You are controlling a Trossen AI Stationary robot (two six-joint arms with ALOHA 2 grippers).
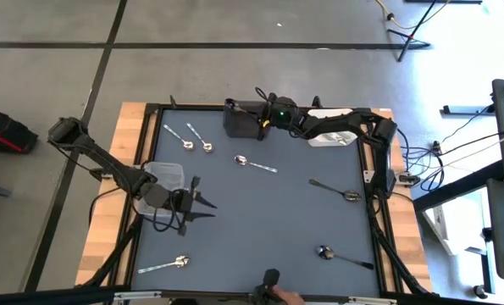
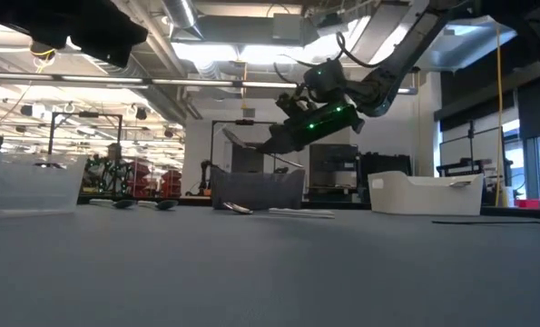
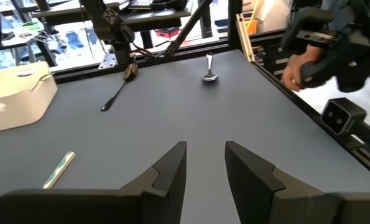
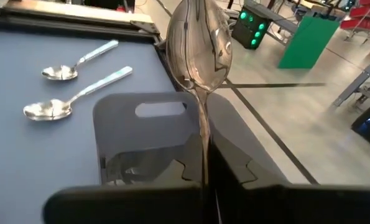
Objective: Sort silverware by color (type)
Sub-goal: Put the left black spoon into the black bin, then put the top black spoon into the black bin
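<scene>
Shiny silver spoon [image 4: 199, 50] sits pinched by its handle in the right claw [image 4: 204, 163], bowl up, directly over the black plastic bin [image 4: 148, 134] at the tabletop's [image 1: 268, 212] far edge; likely lined up to drop there. Two more silver spoons [image 4: 59, 71] lie beside the bin, unsorted. Left claw [image 3: 206, 163] hovers part open, empty, near the clear bin [image 1: 165, 175].

Glossy metal spoon [image 4: 198, 50] over a matt dark plastic bin [image 4: 153, 134]; the table [image 1: 260, 220] looks smooth, matt grey.
</scene>
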